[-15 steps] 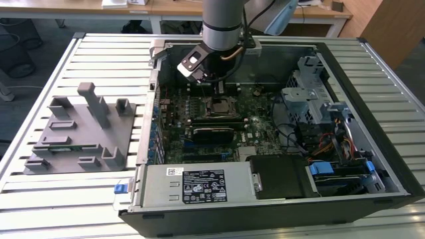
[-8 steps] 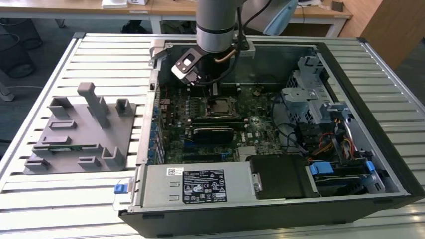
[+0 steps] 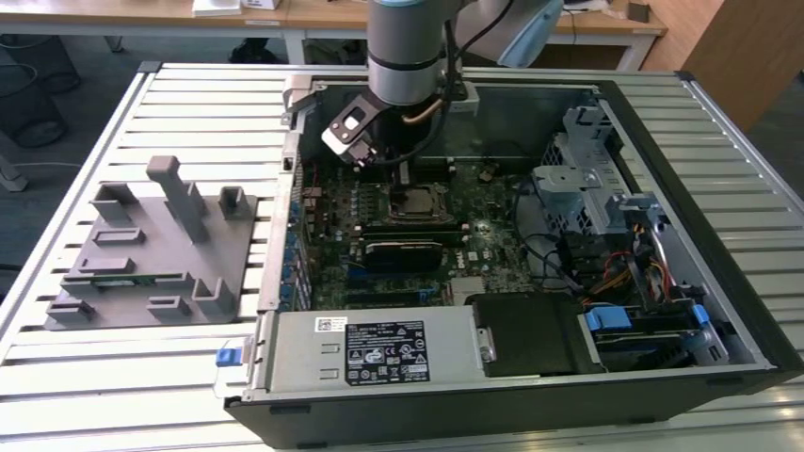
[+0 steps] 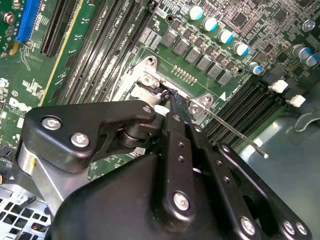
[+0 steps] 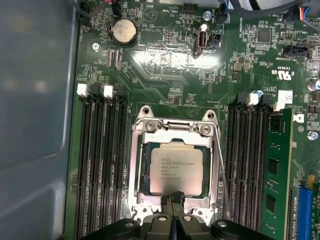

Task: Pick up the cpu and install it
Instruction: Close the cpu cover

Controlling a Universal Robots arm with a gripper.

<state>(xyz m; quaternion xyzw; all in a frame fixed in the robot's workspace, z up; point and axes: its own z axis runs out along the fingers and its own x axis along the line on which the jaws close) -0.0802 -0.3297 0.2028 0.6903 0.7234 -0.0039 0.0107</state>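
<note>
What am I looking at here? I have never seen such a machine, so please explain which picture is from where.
It is a robot arm reaching into an open computer case that lies on a slatted table; the exterior view shows this, with a grey tray on the exterior view's left. Both wrist views come from cameras on the arm. The gripper is shut and holds nothing; its tips are at one edge of the cpu, which lies in the socket.

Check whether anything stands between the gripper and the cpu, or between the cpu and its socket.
Nothing visible does. In the first wrist view the cpu lies inside the socket's metal frame, with the gripper right at its edge. The thin lever runs beside the frame, clear of the cpu.
</note>
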